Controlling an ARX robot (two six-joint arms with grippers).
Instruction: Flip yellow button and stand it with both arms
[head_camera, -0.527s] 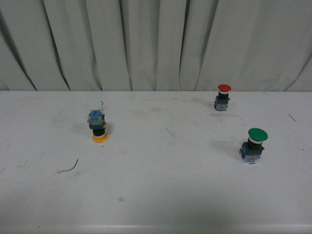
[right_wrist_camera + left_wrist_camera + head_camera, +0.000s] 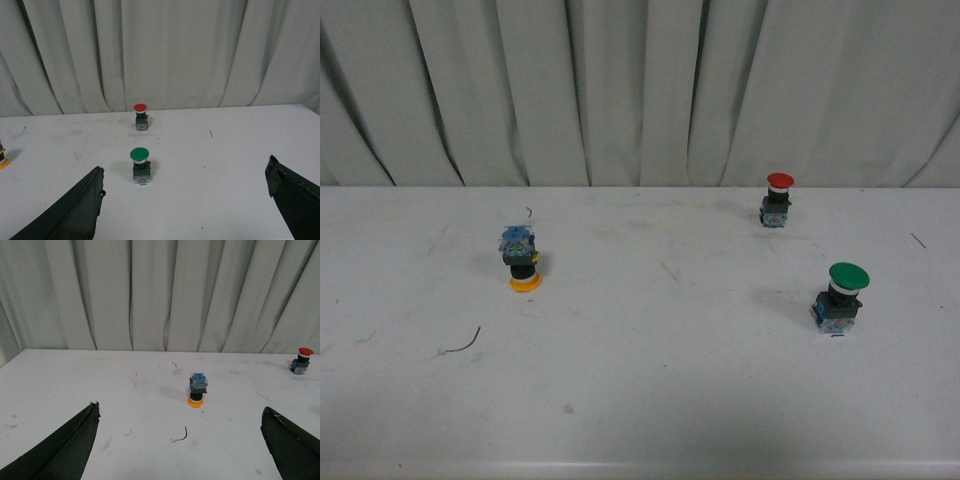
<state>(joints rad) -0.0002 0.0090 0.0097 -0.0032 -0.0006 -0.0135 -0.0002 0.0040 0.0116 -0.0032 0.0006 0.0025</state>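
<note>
The yellow button (image 2: pixel 522 261) stands upside down on the white table (image 2: pixel 650 400), left of centre, its yellow cap on the surface and its blue-grey block on top. It also shows in the left wrist view (image 2: pixel 197 390), ahead of my open, empty left gripper (image 2: pixel 180 412), well beyond the fingertips. Its cap edge shows at the border of the right wrist view (image 2: pixel 3 161). My right gripper (image 2: pixel 186 172) is open and empty, far from the yellow button. Neither arm shows in the front view.
A red-capped button (image 2: pixel 778 199) stands upright at the back right and a larger green-capped button (image 2: pixel 841 297) stands upright nearer on the right. A thin curved wire scrap (image 2: pixel 463 344) lies front left. A grey curtain (image 2: pixel 640 90) hangs behind the table.
</note>
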